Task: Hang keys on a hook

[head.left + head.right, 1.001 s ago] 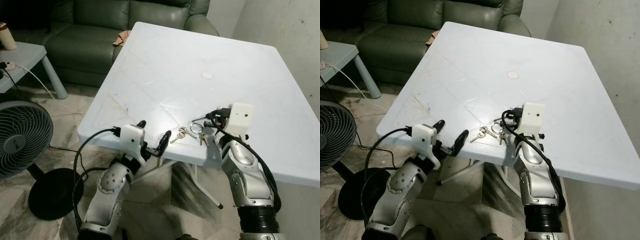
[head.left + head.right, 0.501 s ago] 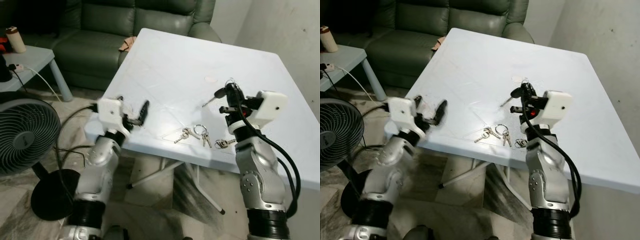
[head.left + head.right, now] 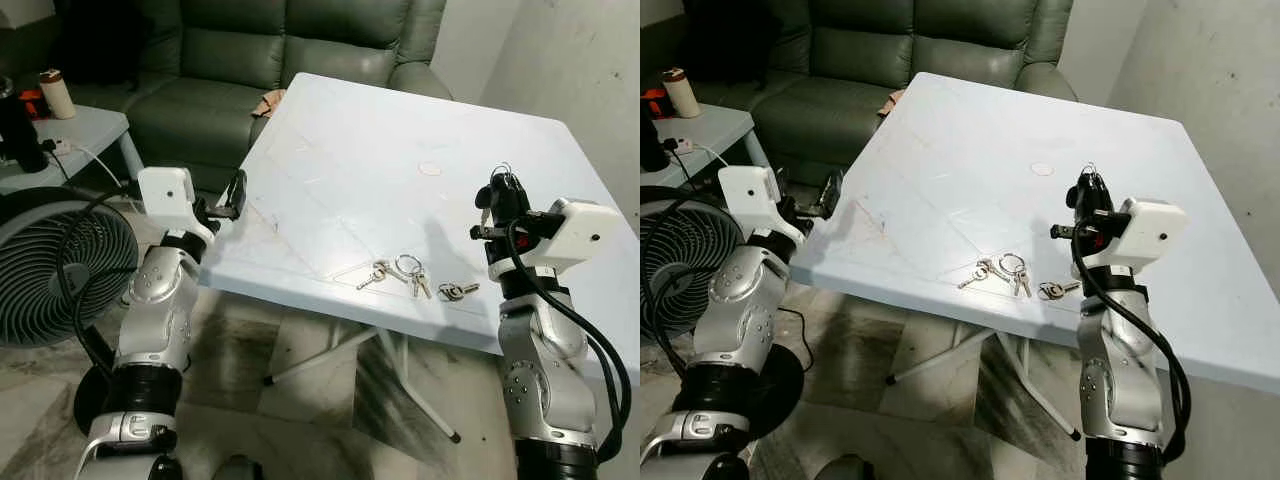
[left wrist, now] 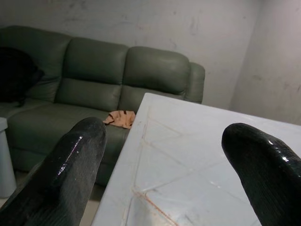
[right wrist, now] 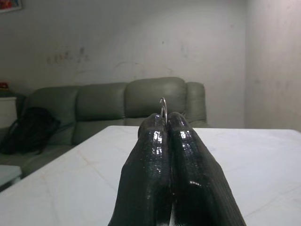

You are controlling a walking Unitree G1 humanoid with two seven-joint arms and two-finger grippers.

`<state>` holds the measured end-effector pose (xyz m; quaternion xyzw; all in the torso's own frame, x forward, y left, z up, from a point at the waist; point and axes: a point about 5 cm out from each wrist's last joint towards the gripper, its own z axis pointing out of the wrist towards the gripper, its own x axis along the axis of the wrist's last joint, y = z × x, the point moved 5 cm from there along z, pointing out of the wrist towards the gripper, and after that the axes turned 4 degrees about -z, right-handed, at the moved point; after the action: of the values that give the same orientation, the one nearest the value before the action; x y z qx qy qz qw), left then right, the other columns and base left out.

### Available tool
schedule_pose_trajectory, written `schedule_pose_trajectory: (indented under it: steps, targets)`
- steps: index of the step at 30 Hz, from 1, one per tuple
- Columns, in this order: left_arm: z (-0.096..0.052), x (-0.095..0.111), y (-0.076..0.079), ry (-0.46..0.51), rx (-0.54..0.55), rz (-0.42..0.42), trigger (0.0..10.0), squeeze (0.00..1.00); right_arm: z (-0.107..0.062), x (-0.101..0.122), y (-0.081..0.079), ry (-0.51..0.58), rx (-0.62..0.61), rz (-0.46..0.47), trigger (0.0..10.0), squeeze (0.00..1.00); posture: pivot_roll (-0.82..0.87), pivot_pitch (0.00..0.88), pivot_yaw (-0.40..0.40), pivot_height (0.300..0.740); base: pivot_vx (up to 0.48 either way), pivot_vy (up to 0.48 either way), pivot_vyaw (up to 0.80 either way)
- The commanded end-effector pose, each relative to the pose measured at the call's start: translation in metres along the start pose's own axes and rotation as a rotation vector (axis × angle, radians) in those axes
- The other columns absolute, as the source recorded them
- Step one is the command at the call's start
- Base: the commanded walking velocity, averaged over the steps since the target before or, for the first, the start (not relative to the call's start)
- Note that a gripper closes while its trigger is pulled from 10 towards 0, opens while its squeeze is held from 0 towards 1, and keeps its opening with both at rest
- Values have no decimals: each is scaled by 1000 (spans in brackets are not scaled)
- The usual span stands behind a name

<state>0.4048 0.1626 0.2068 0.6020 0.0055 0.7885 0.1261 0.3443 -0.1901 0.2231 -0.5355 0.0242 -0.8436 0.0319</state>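
Holding a key ring [image 5: 162,107] pinched between its closed fingers, the right gripper [image 3: 1089,199] stands raised above the right part of the white table [image 3: 340,170], in the right middle of the left eye frame. In the right wrist view only a thin wire loop sticks out above the two black fingertips [image 5: 157,123], so the grip is small and near the edge of the ring. A key hangs below it.

More keys lie on the table: a bunch of keys [image 3: 392,272] in the lower centre of the frame, and a small separate key [image 3: 455,291] just beside it to the right. Both are near the front edge of the table.

The left gripper [image 3: 232,195] is at the left edge of the table, in the left middle of the frame, its fingers wide apart and empty. A standing fan [image 3: 60,255] is at the far left and a green sofa [image 3: 270,50] at the top.

No hook is seen in these pictures. I think the carrying step must be done slowly: keep the fingers tight, keep the loop pointing up and free, and avoid fast swings, because such a thin ring can slip or turn.
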Motion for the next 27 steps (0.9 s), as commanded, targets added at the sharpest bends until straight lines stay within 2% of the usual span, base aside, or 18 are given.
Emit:
schedule_pose_trajectory:
  steps: [1,19,22,27]
  targets:
    - [4,3,1,10,-5,-5,10000,0,0,7,6,24,-16,-26,10000,0,16,7,-46,692,0,0,0]
    - [5,-2,5,0,-40,5,10000,0,-3,1,8,5,-35,-33,10000,0,25,16,-46,692,0,0,0]
    - [5,-3,0,-7,-18,0,10000,0,-2,4,4,14,-12,-36,10000,0,23,18,-38,692,0,0,0]
    - [5,-1,1,5,-26,-4,10000,0,-4,-2,6,-6,-20,-40,10000,0,24,14,-45,692,0,0,0]
